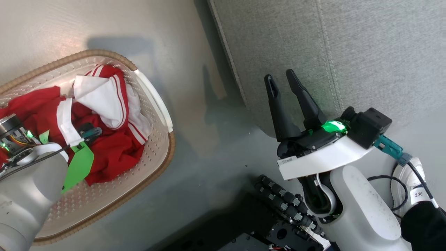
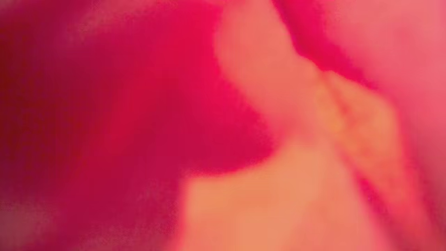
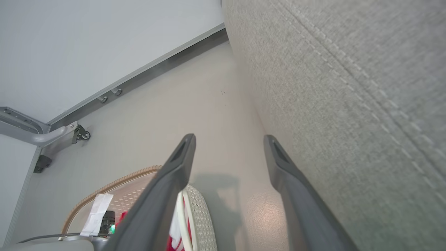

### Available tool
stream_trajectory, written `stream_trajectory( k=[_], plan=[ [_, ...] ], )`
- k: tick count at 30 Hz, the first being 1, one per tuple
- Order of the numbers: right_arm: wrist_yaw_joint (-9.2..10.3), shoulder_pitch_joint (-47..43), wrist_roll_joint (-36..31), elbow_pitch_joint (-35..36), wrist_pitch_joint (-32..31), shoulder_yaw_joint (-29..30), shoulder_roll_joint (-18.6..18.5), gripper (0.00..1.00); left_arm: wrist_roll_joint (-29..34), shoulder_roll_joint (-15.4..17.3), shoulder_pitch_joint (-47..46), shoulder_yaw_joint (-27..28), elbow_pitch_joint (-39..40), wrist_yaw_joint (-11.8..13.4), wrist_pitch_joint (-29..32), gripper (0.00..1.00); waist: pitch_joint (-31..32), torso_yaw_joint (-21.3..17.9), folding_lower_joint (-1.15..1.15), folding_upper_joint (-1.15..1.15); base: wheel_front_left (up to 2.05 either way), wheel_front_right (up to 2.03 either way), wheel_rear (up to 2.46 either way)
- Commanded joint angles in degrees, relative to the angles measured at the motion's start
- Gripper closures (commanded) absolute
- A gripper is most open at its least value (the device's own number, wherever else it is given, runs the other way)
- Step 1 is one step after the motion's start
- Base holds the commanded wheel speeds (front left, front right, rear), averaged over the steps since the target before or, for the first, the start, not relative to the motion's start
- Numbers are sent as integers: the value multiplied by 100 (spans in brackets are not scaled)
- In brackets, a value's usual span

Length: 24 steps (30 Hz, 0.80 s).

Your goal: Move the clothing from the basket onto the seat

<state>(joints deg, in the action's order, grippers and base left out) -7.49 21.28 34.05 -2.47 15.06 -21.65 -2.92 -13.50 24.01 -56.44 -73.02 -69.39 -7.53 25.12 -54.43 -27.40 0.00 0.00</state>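
The clothing (image 1: 115, 153), red with white panels and stripes, lies heaped in the cream basket (image 1: 104, 198) on the floor at the left. My left gripper (image 1: 78, 131) is pushed down into the heap, its fingers hidden by cloth. The left wrist view is a close blur of red and pale clothing (image 2: 104, 122). My right gripper (image 1: 279, 76) is open and holds nothing, hovering by the near edge of the grey seat (image 1: 348, 52). In the right wrist view the right gripper (image 3: 230, 143) has its fingers spread, with the seat (image 3: 348, 104) to the right and the basket (image 3: 202, 216) below left.
A strip of grey floor (image 1: 209, 139) separates the basket from the seat. My dark base (image 1: 278, 216) is at the bottom middle. A person's white shoe (image 1: 411, 184) stands at the lower right. A grey wheeled frame (image 3: 52, 136) sits by the wall.
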Motion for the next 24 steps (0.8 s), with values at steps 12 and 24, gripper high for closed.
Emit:
stream_trajectory(
  k=[12, 24],
  plan=[
    [0, 1, -535, -307, 18, 189, -1, 0, -324, -246, 349, -28, 104, 11, -535, 100, 1200, 152, 0, 0, 0, 0, 0],
    [0, -289, -1149, -576, 18, 500, -7, 0, -756, -872, 781, 111, -88, 30, -1595, 100, 2628, 759, 0, 0, 0, 0, 0]
  ],
)
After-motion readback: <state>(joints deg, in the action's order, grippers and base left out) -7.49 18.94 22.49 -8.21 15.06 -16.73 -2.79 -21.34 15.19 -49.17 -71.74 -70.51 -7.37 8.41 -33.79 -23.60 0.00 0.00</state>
